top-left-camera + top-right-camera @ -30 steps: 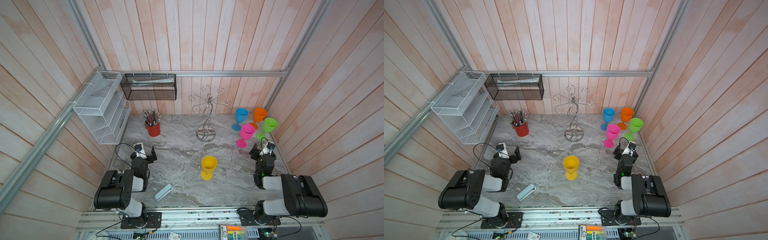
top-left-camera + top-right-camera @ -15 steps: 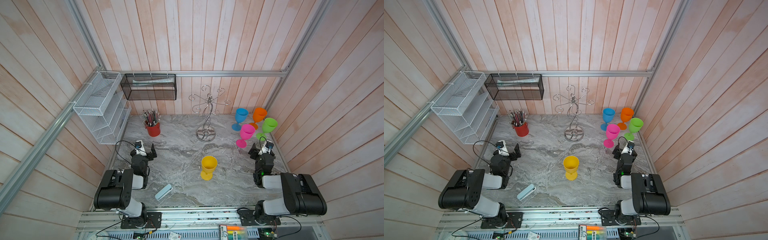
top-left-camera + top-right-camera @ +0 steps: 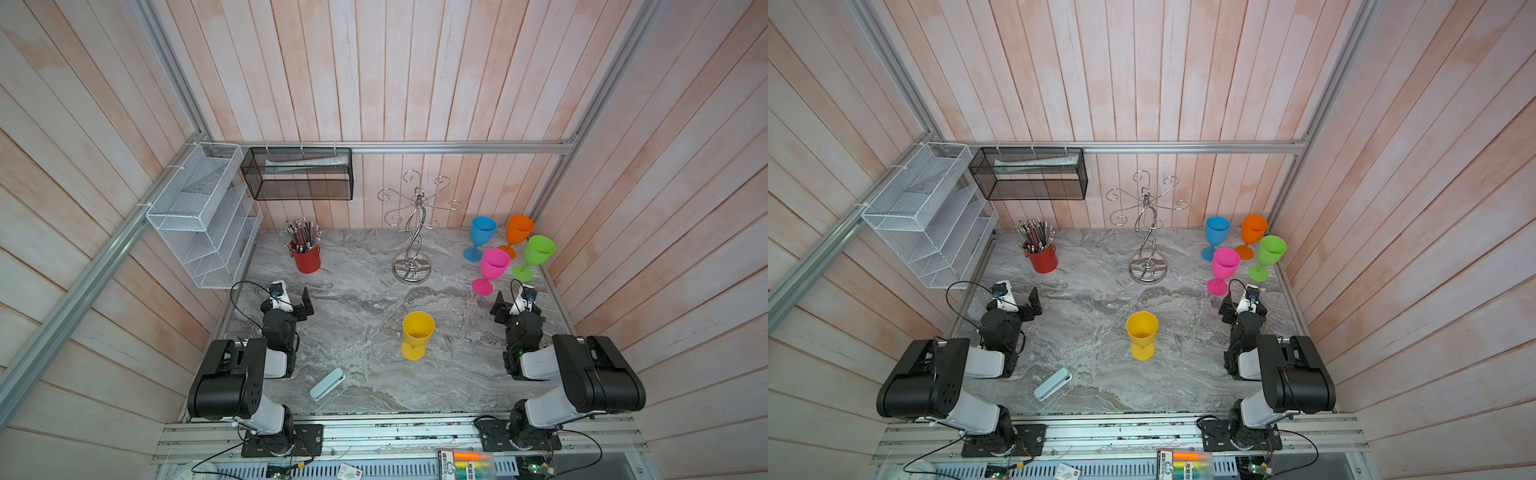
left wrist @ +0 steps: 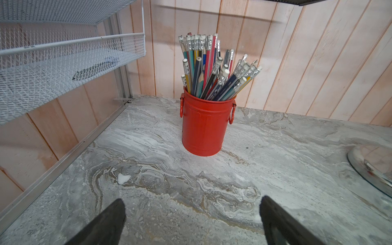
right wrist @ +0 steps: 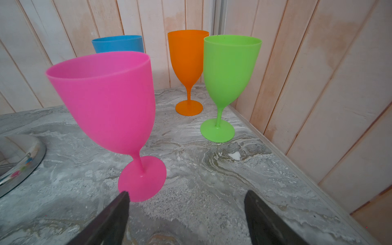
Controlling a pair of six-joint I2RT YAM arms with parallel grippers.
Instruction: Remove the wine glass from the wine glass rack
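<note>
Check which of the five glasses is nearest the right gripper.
The pink glass: its foot lies just ahead of the right gripper. The blue glass, orange glass and green glass stand farther back; the yellow glass stands alone mid-table.

Bright, even light, soft shadows; wine glass rack (image 3: 411, 271) gleams; wrist views bow at edges

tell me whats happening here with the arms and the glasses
Nothing is being held. The wine glass rack has bare hooks. Five plastic wine glasses stand upright on the marble table: the yellow glass mid-table, the pink glass, blue glass, orange glass and green glass clustered at the right rear. The left gripper and right gripper are both open and empty.
</note>
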